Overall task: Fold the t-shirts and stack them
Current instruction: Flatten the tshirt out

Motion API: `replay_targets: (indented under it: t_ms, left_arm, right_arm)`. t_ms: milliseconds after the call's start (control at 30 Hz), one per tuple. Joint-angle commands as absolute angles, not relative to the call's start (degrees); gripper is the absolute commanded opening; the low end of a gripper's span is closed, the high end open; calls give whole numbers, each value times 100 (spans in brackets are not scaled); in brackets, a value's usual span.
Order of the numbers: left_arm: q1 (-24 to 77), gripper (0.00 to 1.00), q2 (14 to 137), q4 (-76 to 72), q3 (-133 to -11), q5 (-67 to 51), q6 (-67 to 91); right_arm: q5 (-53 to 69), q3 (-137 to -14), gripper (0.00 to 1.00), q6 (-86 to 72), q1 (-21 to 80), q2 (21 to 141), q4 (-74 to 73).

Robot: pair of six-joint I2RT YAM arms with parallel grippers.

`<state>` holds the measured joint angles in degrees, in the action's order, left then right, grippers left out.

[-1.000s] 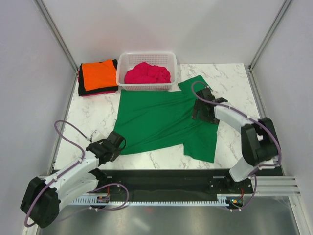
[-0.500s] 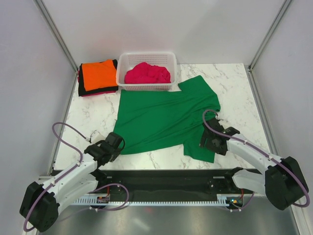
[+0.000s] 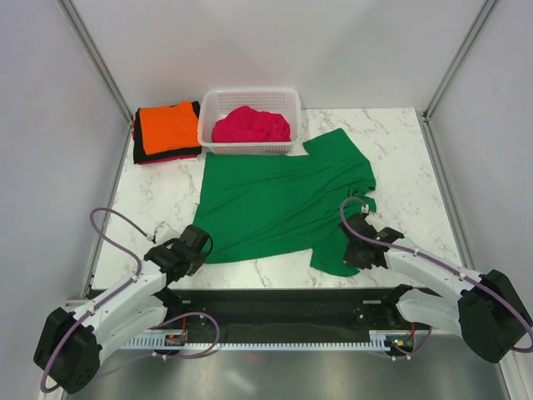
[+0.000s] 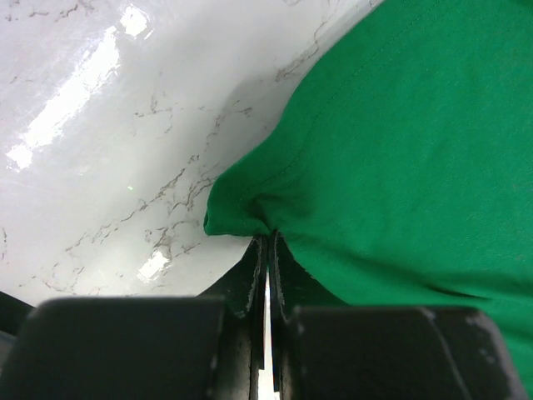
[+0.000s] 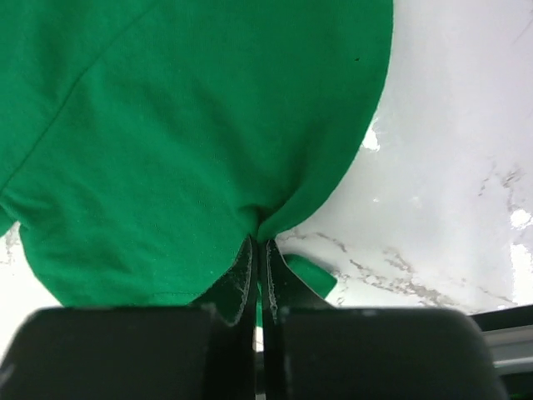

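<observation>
A bright green t-shirt lies spread flat on the marble table. My left gripper is shut on its near left corner, and the left wrist view shows the cloth bunched at my left gripper's tips. My right gripper is shut on the near right corner, where the green cloth puckers at my right gripper's tips. A magenta-pink t-shirt lies crumpled in the basket. An orange t-shirt lies folded on top of dark ones at the back left.
The white lattice basket stands at the back centre, just beyond the green shirt's far edge. Bare marble shows to the right of the shirt and along the left side. Grey walls close in the table on three sides.
My right arm swung from the shirt's right sleeve down to its near right corner and closed on the cloth there. My left gripper has stayed shut on the near left corner.
</observation>
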<state>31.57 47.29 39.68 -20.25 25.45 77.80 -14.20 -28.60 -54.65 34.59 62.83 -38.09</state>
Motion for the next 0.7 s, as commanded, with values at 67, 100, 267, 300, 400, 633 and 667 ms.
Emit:
replay_targets:
  t_ms: [67,100,267,300,400,633,667]
  left_arm:
    - [3120,2,4606,3885,-2162,2655,7358]
    - [3120,2,4518,4015,-2310,2541,7287]
    - [3120,2,3851,4526,-2777,2172,7014]
    - [3120,2,3641,4674,-2873,2006,7022]
    - [3120,2,3367,4877,-3023,1680,7049]
    - [3120,2,3033,5563,-3541,1406,6987]
    - [3120,2,3015,5711,-3620,1424,6935]
  right_arm:
    - [-1204,-2794,0,-5783,3639,6109,-4146]
    - [-1195,-2882,0,-5766,3673,5908,-4270]
    - [-1231,-3699,0,-5810,3718,5029,-5455]
    - [-1213,-3787,0,-5801,3718,4775,-5615]
    - [-1064,-4043,0,-5818,3727,4318,-6169]
    - [-984,-4701,0,-5959,3788,3674,-7004]
    - [-1019,-4746,0,-6002,3797,3630,-7144]
